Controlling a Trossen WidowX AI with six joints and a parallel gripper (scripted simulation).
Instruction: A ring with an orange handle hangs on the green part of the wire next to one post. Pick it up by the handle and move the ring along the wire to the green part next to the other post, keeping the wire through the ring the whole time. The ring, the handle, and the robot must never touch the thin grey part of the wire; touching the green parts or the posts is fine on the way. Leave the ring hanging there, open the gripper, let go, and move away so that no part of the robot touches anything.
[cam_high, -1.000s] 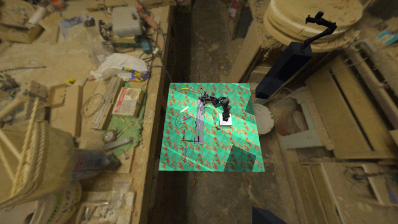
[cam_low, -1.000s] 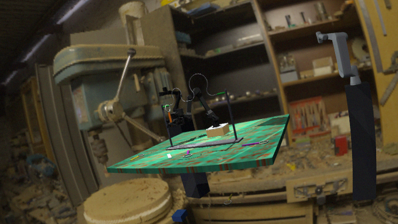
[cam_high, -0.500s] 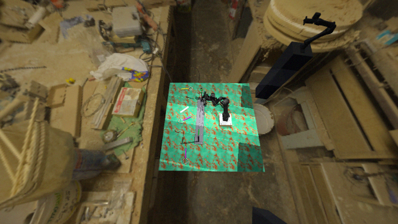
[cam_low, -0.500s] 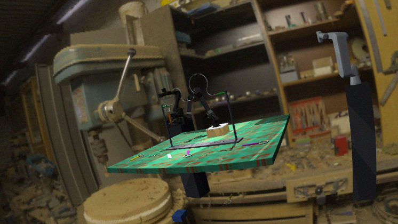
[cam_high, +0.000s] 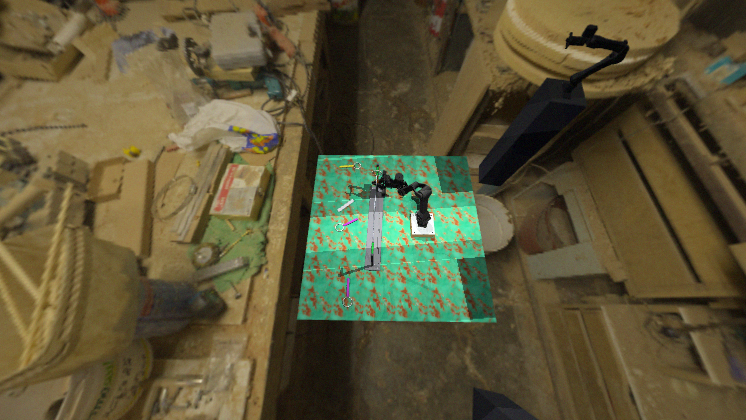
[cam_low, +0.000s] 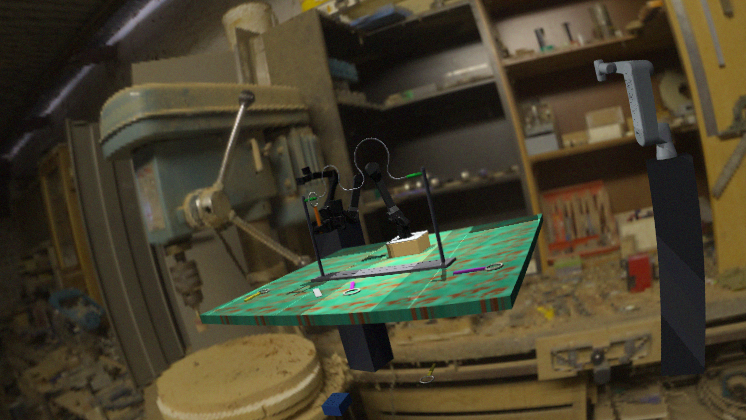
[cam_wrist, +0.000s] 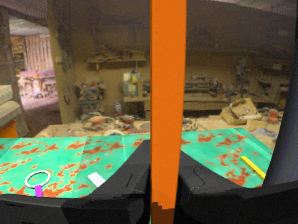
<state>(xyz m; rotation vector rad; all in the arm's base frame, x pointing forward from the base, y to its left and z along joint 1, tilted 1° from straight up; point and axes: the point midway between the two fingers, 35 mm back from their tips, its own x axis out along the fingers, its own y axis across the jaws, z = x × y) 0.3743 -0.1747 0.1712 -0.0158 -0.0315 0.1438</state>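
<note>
The orange handle (cam_wrist: 168, 63) (cam_low: 316, 216) hangs upright below its ring (cam_low: 315, 207), which sits on the green wire part beside the left post (cam_low: 313, 240). My gripper (cam_wrist: 154, 147) (cam_low: 323, 219) (cam_high: 379, 183) is shut on the handle's lower end, one finger on each side. The thin grey wire (cam_low: 370, 141) loops up and across to the other green part (cam_low: 413, 174) by the right post (cam_low: 433, 219). The ring is out of the wrist view.
The wire stand's grey base bar (cam_high: 374, 229) (cam_low: 386, 270) lies on the green patterned table (cam_high: 407, 292) (cam_low: 469, 245). Loose rings with yellow (cam_high: 348, 165) (cam_wrist: 253, 165), magenta (cam_high: 348, 222) (cam_wrist: 37, 180) and purple (cam_high: 347, 289) (cam_low: 469, 270) handles and a white piece (cam_high: 345, 205) (cam_wrist: 97, 179) lie around it. The arm's base block (cam_low: 408, 244) stands behind it.
</note>
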